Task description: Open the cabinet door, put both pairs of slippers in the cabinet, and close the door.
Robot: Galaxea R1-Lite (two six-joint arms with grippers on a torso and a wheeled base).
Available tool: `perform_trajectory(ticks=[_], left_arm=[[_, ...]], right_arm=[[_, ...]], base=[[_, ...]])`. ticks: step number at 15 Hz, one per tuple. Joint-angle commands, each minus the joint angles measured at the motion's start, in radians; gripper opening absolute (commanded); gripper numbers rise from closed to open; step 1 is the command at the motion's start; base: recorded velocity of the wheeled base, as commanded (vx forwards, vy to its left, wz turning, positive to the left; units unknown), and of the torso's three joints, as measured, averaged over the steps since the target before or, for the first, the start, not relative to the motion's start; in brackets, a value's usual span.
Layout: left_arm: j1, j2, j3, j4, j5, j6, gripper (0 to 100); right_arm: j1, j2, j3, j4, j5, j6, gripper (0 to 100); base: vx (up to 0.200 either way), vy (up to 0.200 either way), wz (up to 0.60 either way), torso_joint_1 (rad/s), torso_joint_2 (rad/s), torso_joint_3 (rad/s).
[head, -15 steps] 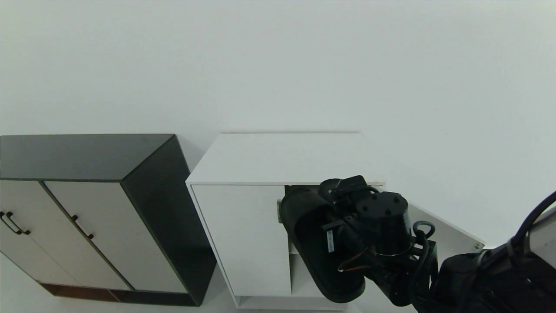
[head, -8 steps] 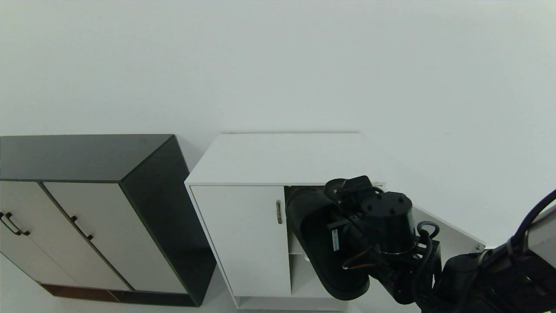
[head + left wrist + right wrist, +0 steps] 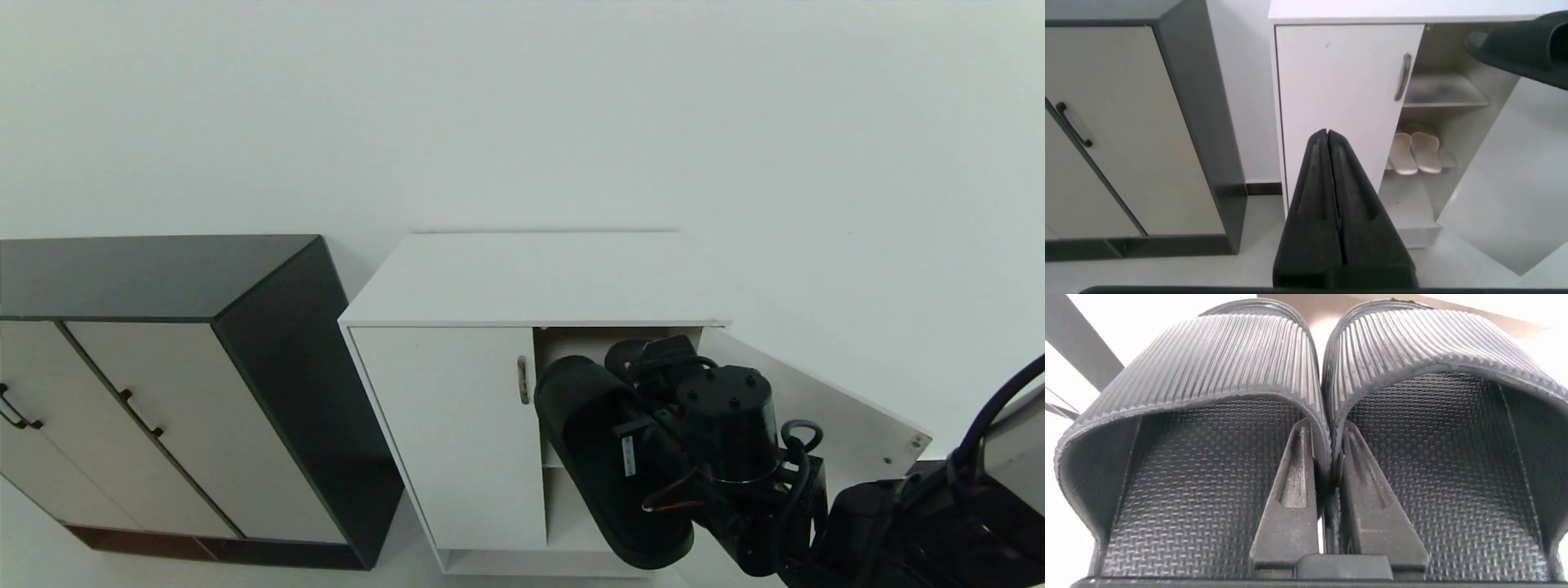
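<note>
The white cabinet (image 3: 531, 282) stands with its right door (image 3: 824, 416) swung open and its left door (image 3: 457, 433) closed. A pair of black slippers (image 3: 604, 465) hangs in front of the opening, toes toward the cabinet. My right gripper (image 3: 1327, 498) is shut on their two inner side walls (image 3: 1327, 400), pinching them together. A pair of white slippers (image 3: 1414, 153) lies on the lower shelf inside. My left gripper (image 3: 1328, 143) is shut with nothing in it, held back from the cabinet front. One black slipper (image 3: 1527, 45) shows by the opening there too.
A dark cabinet (image 3: 163, 278) with three pale doors stands against the wall to the left of the white one. An upper shelf (image 3: 1445, 90) crosses the opening above the white slippers. Bare floor (image 3: 1249, 220) lies in front of both cabinets.
The black slippers have moved slightly right, off the left door's handle, and still hang before the opening. The head view has shifted, so both cabinets sit higher in the picture.
</note>
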Motion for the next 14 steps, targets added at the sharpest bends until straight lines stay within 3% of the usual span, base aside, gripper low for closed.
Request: perform_trajectory(ticks=[1, 14], left_arm=[[0.0, 0.001, 0.0, 0.0, 0.0, 0.0, 0], [0.0, 0.001, 0.0, 0.0, 0.0, 0.0, 0]], right_arm=[[0.0, 0.019, 0.0, -0.005, 0.001, 0.0, 0], [-0.003, 0.045, 0.009, -0.025, 0.001, 0.001, 0]], base=[[0.0, 0.0, 0.0, -0.217, 0.52, 0.29], [0.0, 0.0, 0.0, -0.212, 0.53, 0.318]])
